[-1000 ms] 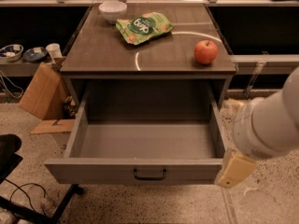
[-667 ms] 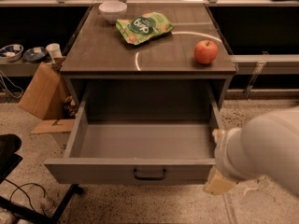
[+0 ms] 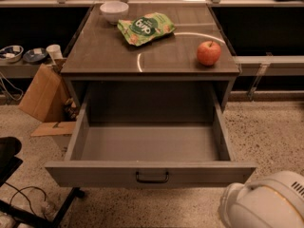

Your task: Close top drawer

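Observation:
The top drawer (image 3: 95,174) is pulled far out of the grey cabinet toward me. Its deep grey box (image 3: 149,144) is empty. A small dark bar handle (image 3: 152,177) sits at the middle of its front panel. My gripper is out of view. Only a white rounded part of my arm (image 3: 266,205) shows, at the bottom right corner, just below and right of the drawer's front right corner.
On the cabinet top (image 3: 104,51) lie a red apple (image 3: 209,52), a green snack bag (image 3: 145,28) and a white bowl (image 3: 114,11). A cardboard box (image 3: 42,94) leans at the left. A black chair base (image 3: 9,160) stands at the lower left. Speckled floor lies around the cabinet.
My arm has moved down, out past the drawer's front right corner. The beige end seen earlier beside the drawer has left the view. The drawer has not moved.

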Tool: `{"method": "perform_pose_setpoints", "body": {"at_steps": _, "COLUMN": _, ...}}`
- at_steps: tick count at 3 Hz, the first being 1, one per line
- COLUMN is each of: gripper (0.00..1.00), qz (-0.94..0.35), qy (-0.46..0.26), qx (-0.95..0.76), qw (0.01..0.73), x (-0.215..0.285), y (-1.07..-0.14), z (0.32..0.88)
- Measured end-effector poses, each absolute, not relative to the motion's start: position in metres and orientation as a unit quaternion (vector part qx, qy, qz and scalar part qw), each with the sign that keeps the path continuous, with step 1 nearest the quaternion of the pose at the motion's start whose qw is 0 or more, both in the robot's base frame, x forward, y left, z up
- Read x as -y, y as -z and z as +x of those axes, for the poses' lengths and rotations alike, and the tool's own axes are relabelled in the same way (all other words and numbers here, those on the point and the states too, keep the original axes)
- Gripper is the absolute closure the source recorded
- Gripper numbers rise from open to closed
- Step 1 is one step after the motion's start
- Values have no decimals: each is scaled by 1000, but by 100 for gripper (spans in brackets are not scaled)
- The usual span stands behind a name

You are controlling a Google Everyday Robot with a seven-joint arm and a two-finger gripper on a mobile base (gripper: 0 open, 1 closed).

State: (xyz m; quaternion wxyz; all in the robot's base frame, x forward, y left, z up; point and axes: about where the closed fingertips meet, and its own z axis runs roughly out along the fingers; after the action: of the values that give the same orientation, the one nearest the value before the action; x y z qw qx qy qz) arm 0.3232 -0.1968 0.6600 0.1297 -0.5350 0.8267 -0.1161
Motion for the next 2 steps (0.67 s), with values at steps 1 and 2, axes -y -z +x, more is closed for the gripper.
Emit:
{"method": "perform_pose_setpoints", "body": {"at_steps": 1, "gripper": 91, "qz": -525, "qy": 138, "qx": -829, "qw": 136, "x": 196, "y": -640, "z": 308}}
{"method": "perform_pose_setpoints", "body": {"at_steps": 2, "gripper": 100, "qz": -525, "qy": 154, "qx": -820, "qw": 169, "x": 187, "y": -632, "z": 320}}
